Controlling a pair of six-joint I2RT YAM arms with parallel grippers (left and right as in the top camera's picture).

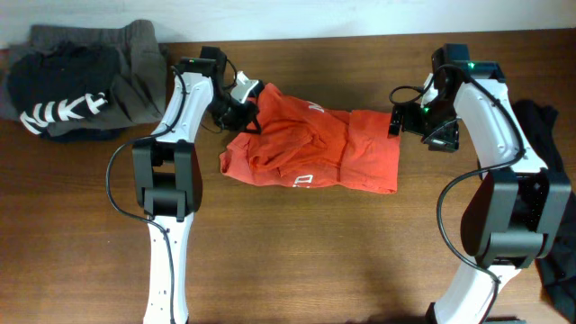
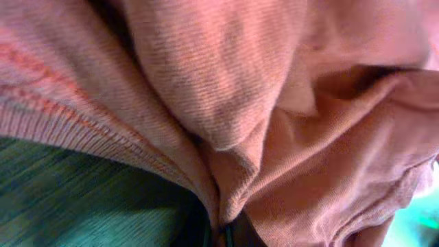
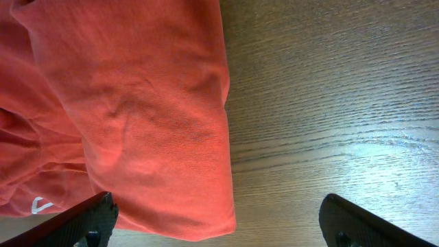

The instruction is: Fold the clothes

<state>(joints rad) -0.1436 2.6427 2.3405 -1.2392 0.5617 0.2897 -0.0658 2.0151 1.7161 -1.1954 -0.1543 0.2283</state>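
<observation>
The clothes here are a red-orange shirt [image 1: 310, 148] lying crumpled in the middle of the wooden table [image 1: 315, 252], with a bit of white print near its front edge. My left gripper [image 1: 243, 110] is at the shirt's far left corner, shut on a fold of it. In the left wrist view the fabric [image 2: 274, 123] fills the frame and runs down into the closed jaws [image 2: 223, 237]. My right gripper [image 1: 397, 119] hovers open over the shirt's right edge [image 3: 223, 137]. One of its fingers [image 3: 92, 218] is above the cloth and the other [image 3: 360, 223] above bare wood.
A heap of dark grey and black garments [image 1: 81, 76] with white lettering lies at the far left corner. Another dark garment [image 1: 551, 135] hangs at the right edge behind the right arm. Bare wood lies in front of the shirt.
</observation>
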